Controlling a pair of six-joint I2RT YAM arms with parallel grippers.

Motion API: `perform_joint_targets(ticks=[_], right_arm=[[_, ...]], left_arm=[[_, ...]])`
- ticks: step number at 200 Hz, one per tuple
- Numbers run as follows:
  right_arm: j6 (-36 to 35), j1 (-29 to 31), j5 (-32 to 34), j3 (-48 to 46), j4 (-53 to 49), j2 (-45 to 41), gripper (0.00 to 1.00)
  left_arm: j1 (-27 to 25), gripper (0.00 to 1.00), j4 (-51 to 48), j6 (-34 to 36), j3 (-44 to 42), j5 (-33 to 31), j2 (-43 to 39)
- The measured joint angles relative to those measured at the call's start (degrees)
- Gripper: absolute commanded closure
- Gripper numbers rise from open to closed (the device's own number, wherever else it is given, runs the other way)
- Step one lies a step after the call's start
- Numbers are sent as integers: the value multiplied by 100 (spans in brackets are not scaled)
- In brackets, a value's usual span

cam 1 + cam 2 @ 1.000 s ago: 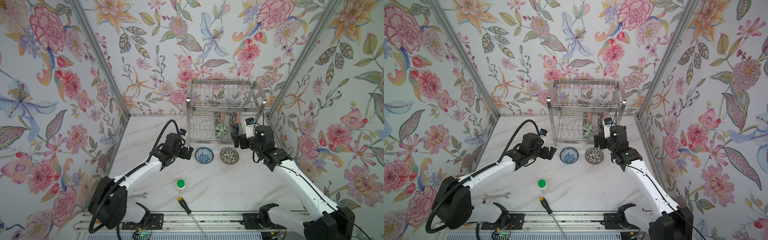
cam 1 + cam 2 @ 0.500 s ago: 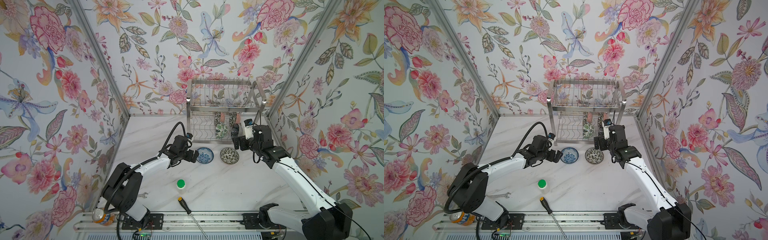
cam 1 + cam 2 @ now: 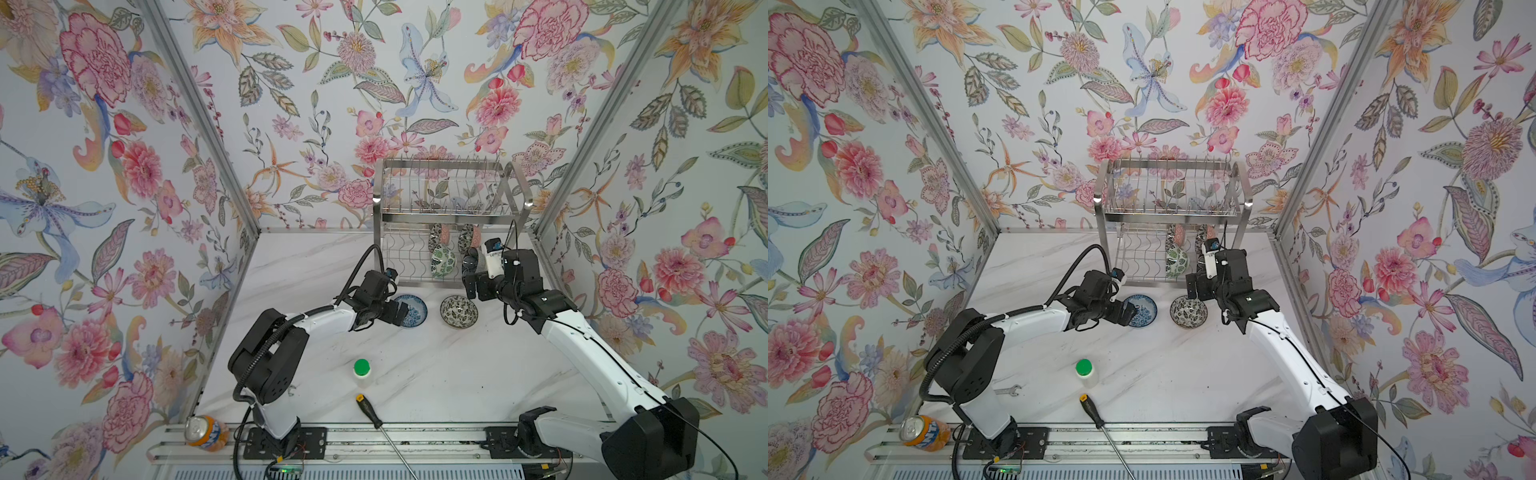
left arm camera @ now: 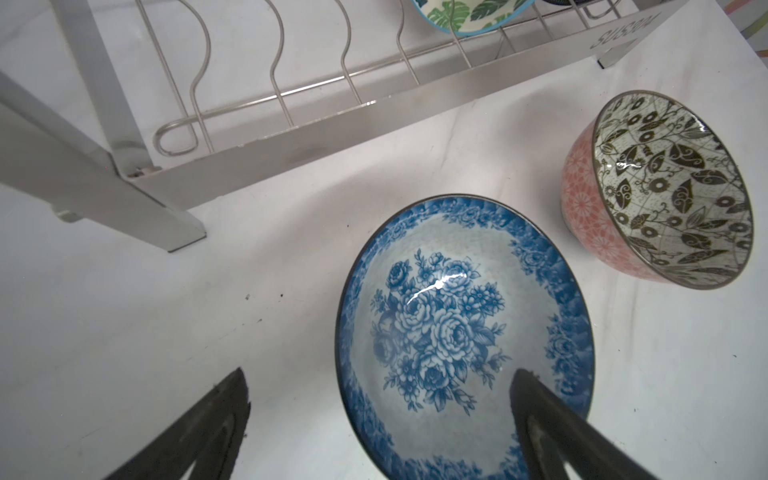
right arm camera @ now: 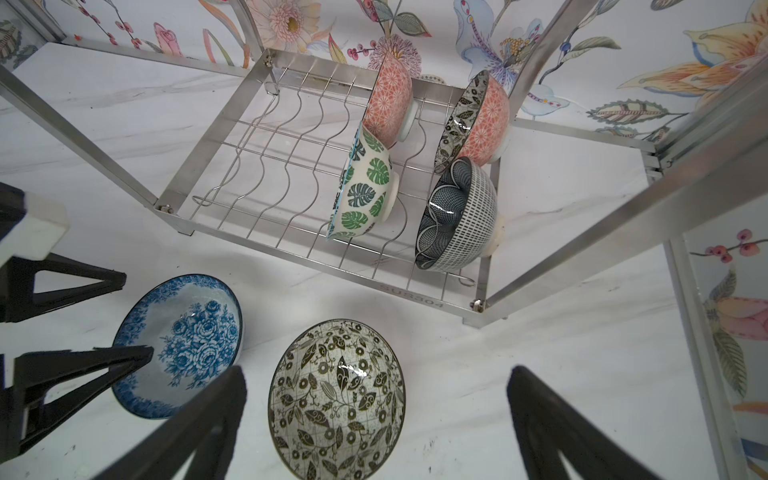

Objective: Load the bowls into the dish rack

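A blue floral bowl [image 3: 415, 309] [image 4: 461, 332] and a black-and-white floral bowl [image 3: 458, 311] [image 5: 336, 399] sit upright on the table in front of the dish rack [image 3: 449, 217] [image 5: 291, 252]. Several bowls stand on edge on the rack's lower shelf, among them a green leaf bowl [image 5: 361, 187] and a navy petal bowl [image 5: 457, 216]. My left gripper [image 4: 380, 374] [image 3: 397, 311] is open, one finger over the blue bowl's inside, the other outside its rim. My right gripper [image 5: 376, 372] [image 3: 471, 278] is open and empty above the black-and-white bowl.
A green-capped bottle [image 3: 361, 370] and a screwdriver [image 3: 368, 409] lie near the table's front. A soda can [image 3: 205, 432] sits at the front left corner and a small wrench [image 3: 1007, 390] lies behind the left arm's base. Patterned walls enclose three sides.
My left gripper has moved right and now straddles the blue bowl's near rim. The right gripper has shifted only slightly by the rack.
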Motion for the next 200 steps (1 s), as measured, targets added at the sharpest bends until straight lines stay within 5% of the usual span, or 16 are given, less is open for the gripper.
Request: perform_joint_targets(ticks=[40,200], right_arm=[[0,0,0,7,0,11,1],[-2,0,0,7,0,11,1]], left_arm=[[-2,5,-9,-52,107,-7,258],[-7,76,-85,-39,201,-15,417]])
